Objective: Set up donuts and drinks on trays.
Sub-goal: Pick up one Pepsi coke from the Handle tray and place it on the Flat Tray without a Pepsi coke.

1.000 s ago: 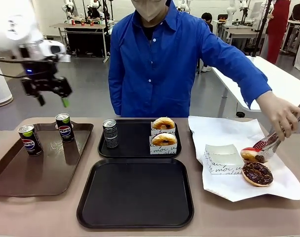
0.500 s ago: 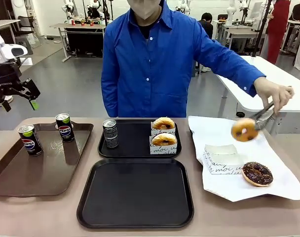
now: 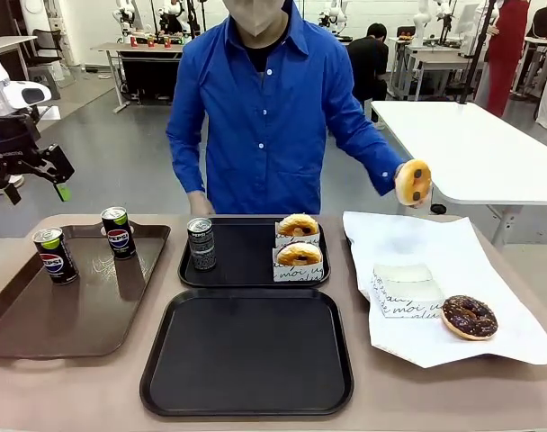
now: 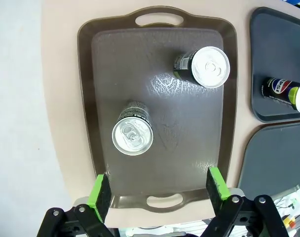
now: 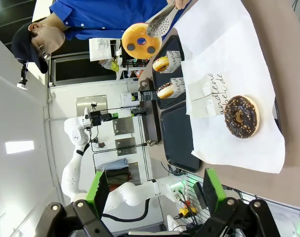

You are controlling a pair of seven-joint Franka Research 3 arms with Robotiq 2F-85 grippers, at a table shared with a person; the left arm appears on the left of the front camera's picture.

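Note:
The far black tray (image 3: 254, 270) holds a grey-patterned can (image 3: 201, 243) and two glazed donuts in paper holders (image 3: 298, 226) (image 3: 299, 256). Nothing lies on the near black tray (image 3: 246, 351). The person holds a yellow-iced donut (image 3: 413, 182) (image 5: 140, 40) in tongs above the white paper. A chocolate donut (image 3: 469, 316) (image 5: 241, 116) lies on that paper. Two logo cans (image 3: 55, 255) (image 3: 119, 232) stand on the brown tray. My left gripper (image 3: 38, 192) (image 4: 158, 187) hangs open high above those cans (image 4: 132, 136) (image 4: 206, 66). My right gripper (image 5: 155, 186) is open and holds nothing.
The long brown tray (image 3: 40, 324) (image 4: 105, 64) lies at the left of the table. An empty white paper holder (image 3: 404, 290) (image 5: 209, 94) stands on the white paper sheet (image 3: 489, 261) at the right. The person's other hand (image 3: 199, 205) rests behind the far tray.
The person has lifted the yellow-iced donut off the paper with tongs and carried it up and inward. My left gripper swung left earlier and has held still since.

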